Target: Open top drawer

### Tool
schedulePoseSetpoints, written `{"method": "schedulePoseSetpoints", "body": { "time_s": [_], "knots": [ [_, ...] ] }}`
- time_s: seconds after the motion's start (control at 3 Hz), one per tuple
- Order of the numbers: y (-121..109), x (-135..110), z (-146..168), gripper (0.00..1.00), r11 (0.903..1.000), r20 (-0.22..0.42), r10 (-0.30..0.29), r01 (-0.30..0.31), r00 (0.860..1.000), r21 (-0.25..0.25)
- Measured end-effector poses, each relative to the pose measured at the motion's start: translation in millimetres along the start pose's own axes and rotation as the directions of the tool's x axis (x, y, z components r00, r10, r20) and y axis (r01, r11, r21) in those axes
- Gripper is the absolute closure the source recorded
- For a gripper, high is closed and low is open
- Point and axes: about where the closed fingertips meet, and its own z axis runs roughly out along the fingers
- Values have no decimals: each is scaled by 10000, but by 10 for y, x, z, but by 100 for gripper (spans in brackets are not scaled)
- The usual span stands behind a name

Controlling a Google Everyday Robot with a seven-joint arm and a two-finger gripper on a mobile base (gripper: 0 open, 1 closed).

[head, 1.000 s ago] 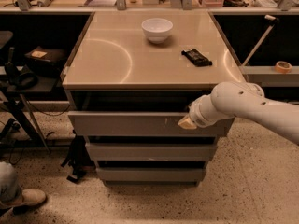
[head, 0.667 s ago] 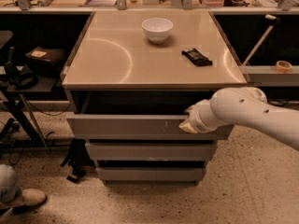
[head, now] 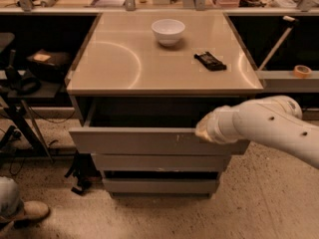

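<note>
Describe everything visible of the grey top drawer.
The wide flat grey top drawer is the uppermost of three, handle-less, with small pale scratches right of centre. It stands partly pulled out under the beige tabletop, showing a dark gap behind its front. The pale gripper sits at its upper edge on the right.

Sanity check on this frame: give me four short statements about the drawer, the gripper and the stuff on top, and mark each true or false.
1. The top drawer is partly pulled out, with its dark interior showing behind the front. True.
2. The gripper is at the left end of the drawer front. False: it is at the front's top edge, right of centre.
3. A white bowl stands on the countertop. True.
4. The black object lies inside the open drawer. False: it lies on the countertop, to the right of the bowl and nearer the camera.
</note>
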Motion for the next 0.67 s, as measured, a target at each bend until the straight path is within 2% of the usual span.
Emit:
{"method": "schedulePoseSetpoints", "body": {
  "time_s": [0.33,0.67],
  "knots": [
    [174,-153,-355,100,9900,337,-1177,1146,9925,826],
    [864,-254,-869,100,9638,237,-2415,2370,9701,1219]
  ]
}}
